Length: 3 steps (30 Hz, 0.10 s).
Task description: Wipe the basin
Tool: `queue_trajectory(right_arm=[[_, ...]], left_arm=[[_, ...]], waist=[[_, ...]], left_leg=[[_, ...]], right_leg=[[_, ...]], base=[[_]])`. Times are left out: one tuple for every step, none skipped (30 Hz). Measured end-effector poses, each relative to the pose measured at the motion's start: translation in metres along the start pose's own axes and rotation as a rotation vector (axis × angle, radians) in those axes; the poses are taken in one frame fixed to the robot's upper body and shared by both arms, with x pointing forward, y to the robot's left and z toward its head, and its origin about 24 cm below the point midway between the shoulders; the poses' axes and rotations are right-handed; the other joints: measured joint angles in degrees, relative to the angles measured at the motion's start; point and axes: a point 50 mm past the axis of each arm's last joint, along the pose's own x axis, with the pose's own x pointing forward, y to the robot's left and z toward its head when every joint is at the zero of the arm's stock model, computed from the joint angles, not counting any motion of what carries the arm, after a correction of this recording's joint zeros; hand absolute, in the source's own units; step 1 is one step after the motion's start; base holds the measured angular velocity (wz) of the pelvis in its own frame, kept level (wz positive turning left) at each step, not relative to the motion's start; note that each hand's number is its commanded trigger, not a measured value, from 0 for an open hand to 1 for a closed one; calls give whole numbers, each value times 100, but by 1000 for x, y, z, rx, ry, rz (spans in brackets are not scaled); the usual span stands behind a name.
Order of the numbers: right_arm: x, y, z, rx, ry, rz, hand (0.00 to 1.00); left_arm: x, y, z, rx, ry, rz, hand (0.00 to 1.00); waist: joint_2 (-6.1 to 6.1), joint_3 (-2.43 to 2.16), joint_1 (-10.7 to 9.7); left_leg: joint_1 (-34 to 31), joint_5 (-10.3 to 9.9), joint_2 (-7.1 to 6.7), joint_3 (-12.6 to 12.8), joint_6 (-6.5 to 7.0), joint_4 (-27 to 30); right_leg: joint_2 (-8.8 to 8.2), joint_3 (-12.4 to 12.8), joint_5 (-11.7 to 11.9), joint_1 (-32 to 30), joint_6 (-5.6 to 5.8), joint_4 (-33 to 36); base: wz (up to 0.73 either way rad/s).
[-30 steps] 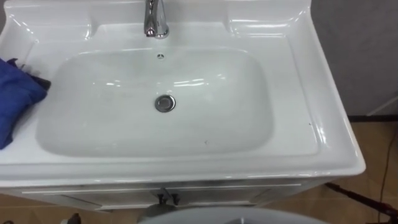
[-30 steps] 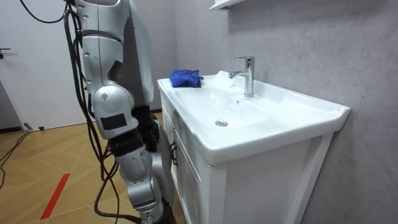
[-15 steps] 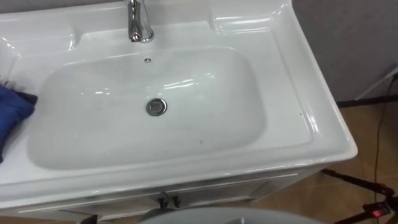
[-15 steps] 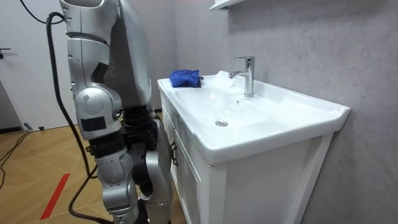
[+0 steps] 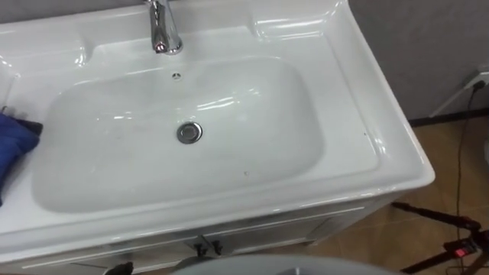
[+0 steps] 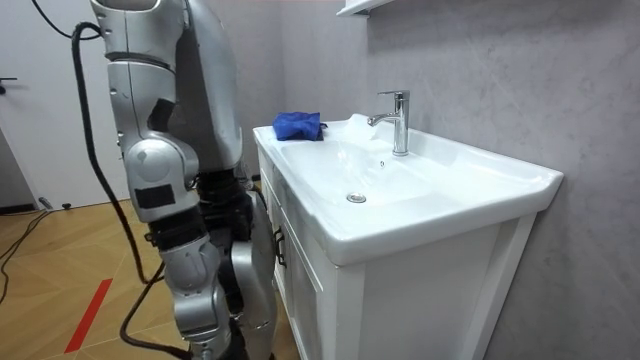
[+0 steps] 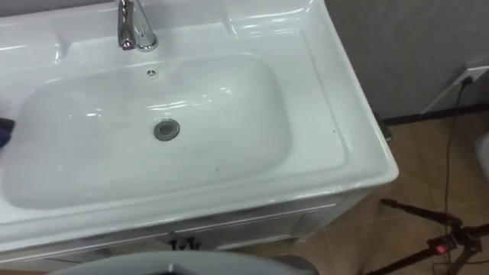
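The white basin (image 5: 252, 153) is set in a white vanity top, with a round metal drain (image 5: 189, 132) in the middle of its bowl. A chrome tap (image 5: 162, 30) stands at the back rim. A blue cloth (image 5: 11, 145) lies bunched on the left rim, partly cut off by the view's edge. In the room view the blue cloth (image 6: 297, 125) rests on the vanity's far end, beyond the tap (image 6: 398, 120). I stand at the front of the vanity, close to its cabinet.
Below the top is a white cabinet with small dark door handles (image 5: 205, 246). A dark stand leg and cable (image 5: 439, 220) lie on the wooden floor to the right. The grey wall runs behind the vanity. A red line (image 6: 88, 312) marks the floor.
The eye view has swung to the right, so the cloth sits nearer the left edge and more floor shows. In the room view my body has shifted along the cabinet front. The cloth has not moved.
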Motion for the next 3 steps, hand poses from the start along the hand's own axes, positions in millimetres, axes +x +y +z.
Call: queue_trajectory(right_arm=[[0,0,1,0,-2,0,0],[0,0,1,0,-3,0,0],[0,0,2,-1,-3,0,0]], left_arm=[[0,0,0,0,0,0,0],[0,0,0,0,0,0,0],[0,0,0,7,1,0,0]], waist=[[-4,-1,0],[-5,-1,0],[-6,-1,0]], left_leg=[[1,0,0,-1,0,0],[1,0,0,-1,0,0],[1,0,-1,-1,0,-1]], right_leg=[[0,0,0,0,0,0],[0,0,0,1,0,0],[0,0,0,3,0,1]], base=[[0],[0],[0]])
